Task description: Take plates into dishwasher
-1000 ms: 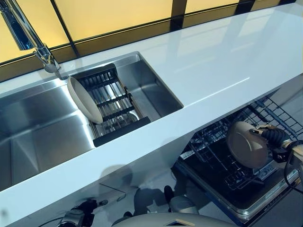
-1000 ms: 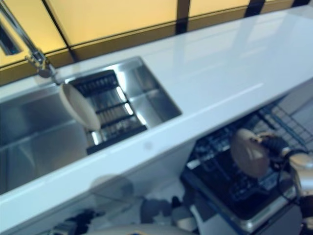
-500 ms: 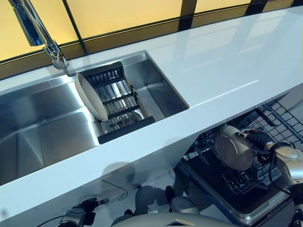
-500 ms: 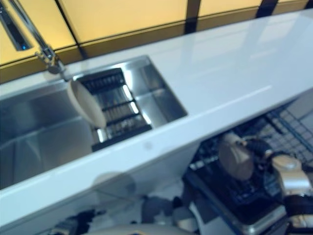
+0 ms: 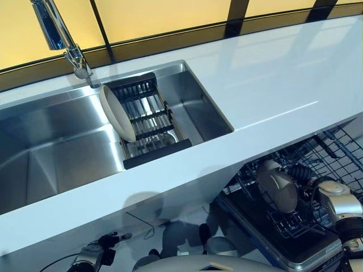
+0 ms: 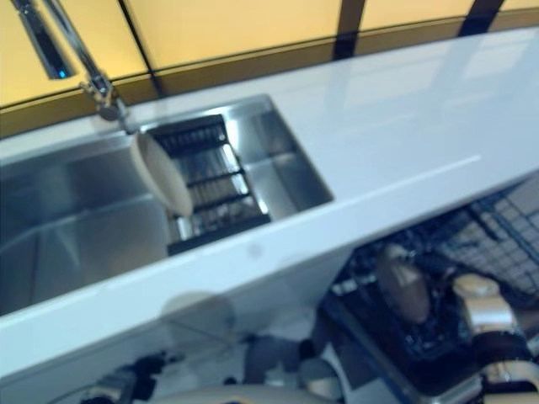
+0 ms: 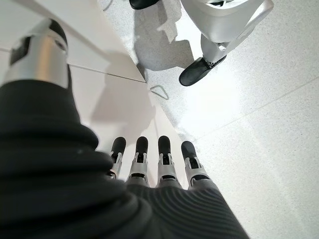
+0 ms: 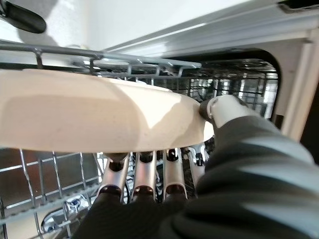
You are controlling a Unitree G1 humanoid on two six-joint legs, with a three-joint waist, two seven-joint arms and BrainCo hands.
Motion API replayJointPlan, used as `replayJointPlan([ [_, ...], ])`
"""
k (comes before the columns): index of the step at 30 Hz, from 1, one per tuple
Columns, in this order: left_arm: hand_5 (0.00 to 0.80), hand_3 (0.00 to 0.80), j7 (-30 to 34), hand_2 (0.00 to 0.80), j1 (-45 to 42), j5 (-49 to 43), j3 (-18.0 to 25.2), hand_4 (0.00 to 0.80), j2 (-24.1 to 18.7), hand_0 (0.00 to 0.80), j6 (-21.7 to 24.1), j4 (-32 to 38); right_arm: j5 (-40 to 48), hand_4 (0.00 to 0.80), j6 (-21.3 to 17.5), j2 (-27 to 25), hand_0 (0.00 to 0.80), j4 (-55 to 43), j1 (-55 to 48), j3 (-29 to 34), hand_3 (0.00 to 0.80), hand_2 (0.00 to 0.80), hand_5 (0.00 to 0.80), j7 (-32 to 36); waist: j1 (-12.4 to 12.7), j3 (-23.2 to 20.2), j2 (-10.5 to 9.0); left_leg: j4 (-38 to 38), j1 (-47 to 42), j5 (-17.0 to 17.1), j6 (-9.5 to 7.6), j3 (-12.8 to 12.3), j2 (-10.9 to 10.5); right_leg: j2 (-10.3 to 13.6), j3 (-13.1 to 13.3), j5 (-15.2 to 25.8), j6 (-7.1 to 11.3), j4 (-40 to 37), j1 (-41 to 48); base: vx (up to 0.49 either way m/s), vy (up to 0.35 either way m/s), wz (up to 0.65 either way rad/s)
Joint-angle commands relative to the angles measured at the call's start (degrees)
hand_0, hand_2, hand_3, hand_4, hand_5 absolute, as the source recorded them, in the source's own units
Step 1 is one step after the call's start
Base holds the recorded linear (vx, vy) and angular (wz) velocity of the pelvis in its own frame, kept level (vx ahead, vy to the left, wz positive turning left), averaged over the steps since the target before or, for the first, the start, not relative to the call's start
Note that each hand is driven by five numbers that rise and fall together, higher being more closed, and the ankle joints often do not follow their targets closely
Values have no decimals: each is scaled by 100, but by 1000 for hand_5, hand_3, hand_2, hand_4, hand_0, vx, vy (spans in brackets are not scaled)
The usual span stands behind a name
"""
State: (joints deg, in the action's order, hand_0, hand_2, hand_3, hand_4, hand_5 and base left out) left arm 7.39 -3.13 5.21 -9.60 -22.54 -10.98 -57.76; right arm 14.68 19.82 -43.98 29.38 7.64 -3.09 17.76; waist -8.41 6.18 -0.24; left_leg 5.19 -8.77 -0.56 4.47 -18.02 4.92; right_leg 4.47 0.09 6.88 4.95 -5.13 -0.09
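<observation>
A beige plate (image 5: 276, 184) stands nearly on edge among the wires of the dishwasher's lower rack (image 5: 295, 226), below the counter. My right hand (image 5: 304, 174) is shut on it: in the right wrist view the thumb (image 8: 219, 110) presses the plate's (image 8: 99, 117) rim and the fingers (image 8: 139, 175) lie under it. A second beige plate (image 5: 117, 113) leans upright in the black drying rack (image 5: 148, 116) inside the sink (image 5: 51, 141). My left hand (image 7: 149, 164) hangs low by the floor with straight fingers, holding nothing.
The white counter (image 5: 272, 85) runs over the open dishwasher, its front edge just above the plate. A tap (image 5: 62, 39) rises behind the sink. An upper wire basket (image 5: 340, 153) shows at the right. White cabinet fronts (image 7: 99, 89) stand beside the left hand.
My right hand has carried the plate left and down, under the counter edge and in among the rack wires, turning it more edge-on. The camera has shifted, sliding the whole picture rightward.
</observation>
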Motion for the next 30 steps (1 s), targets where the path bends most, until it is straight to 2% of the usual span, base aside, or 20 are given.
replayJointPlan([
  [1, 0, 0, 43, 0, 267, -231, 0, 0, -155, 0, -33, -112, 55, 800, -316, 38, 800, 345, 759, -144, 800, 800, 800, -114, 175, -7, -74, -315, 124, -330, -339, 278, -218, 198, -605, -225, 446, 388, -66, -10, -11, 4],
  [3, 0, 0, 33, 0, 285, -234, -6, 0, -142, 0, -7, -152, 82, 800, -315, 80, 800, 488, 806, -192, 800, 800, 800, -133, 195, 3, -68, -314, 123, -332, -341, 288, -216, 206, -622, -229, 443, 399, -69, -4, -21, 3],
  [5, 0, 0, -158, 0, 522, -168, -66, 0, 20, 0, 182, -685, 11, 800, -495, 250, 800, 822, 865, -323, 800, 800, 800, -49, 153, -37, -120, -309, 101, -373, -377, 253, -205, 215, -641, -281, 428, 465, -92, 30, -59, 2],
  [7, 0, 0, -310, 0, 672, -115, -111, 0, 138, 0, 168, -882, -20, 800, -511, 351, 800, 927, 904, -426, 800, 800, 800, -32, 124, -50, -152, -312, 77, -390, -388, 222, -191, 207, -631, -301, 423, 476, -82, 43, -58, -1],
  [14, 0, 0, -503, 0, 687, -93, -215, 0, 286, 0, 81, -893, -2, 800, -195, 469, 800, 1084, 1006, -496, 800, 800, 800, -87, 155, -73, -215, -358, 28, -412, -378, 204, -183, 211, -664, -318, 405, 465, 16, 12, -14, -1],
  [15, 0, 0, -490, 0, 664, -105, -216, 0, 279, 0, 69, -866, 0, 747, -132, 461, 747, 1105, 1021, -465, 747, 747, 747, -91, 165, -79, -211, -359, 26, -411, -378, 204, -183, 212, -666, -321, 405, 464, 23, 16, 0, 3],
  [16, 0, 0, -483, 0, 661, -106, -212, 0, 273, 0, 68, -863, -9, 486, -110, 451, 486, 1122, 1025, -451, 486, 486, 486, -63, 166, -78, -210, -360, 26, -410, -377, 203, -182, 211, -663, -322, 405, 467, 22, 14, 0, 7],
  [17, 0, 0, -468, 0, 651, -114, -204, 0, 264, 0, 50, -839, 14, 0, -38, 429, 0, 1145, 1032, -410, 0, 0, 0, -77, 171, -79, -206, -359, 25, -407, -375, 202, -178, 211, -664, -321, 407, 467, 25, 10, 0, 7],
  [30, 0, 0, -464, 0, 599, -109, -144, 0, 205, 0, -19, -726, -8, 0, 78, 182, 0, 894, 889, -110, 0, 0, 0, -324, 117, -74, -269, -366, 24, -407, -392, 180, -159, 167, -580, -313, 405, 485, -1, 1, 0, 0],
])
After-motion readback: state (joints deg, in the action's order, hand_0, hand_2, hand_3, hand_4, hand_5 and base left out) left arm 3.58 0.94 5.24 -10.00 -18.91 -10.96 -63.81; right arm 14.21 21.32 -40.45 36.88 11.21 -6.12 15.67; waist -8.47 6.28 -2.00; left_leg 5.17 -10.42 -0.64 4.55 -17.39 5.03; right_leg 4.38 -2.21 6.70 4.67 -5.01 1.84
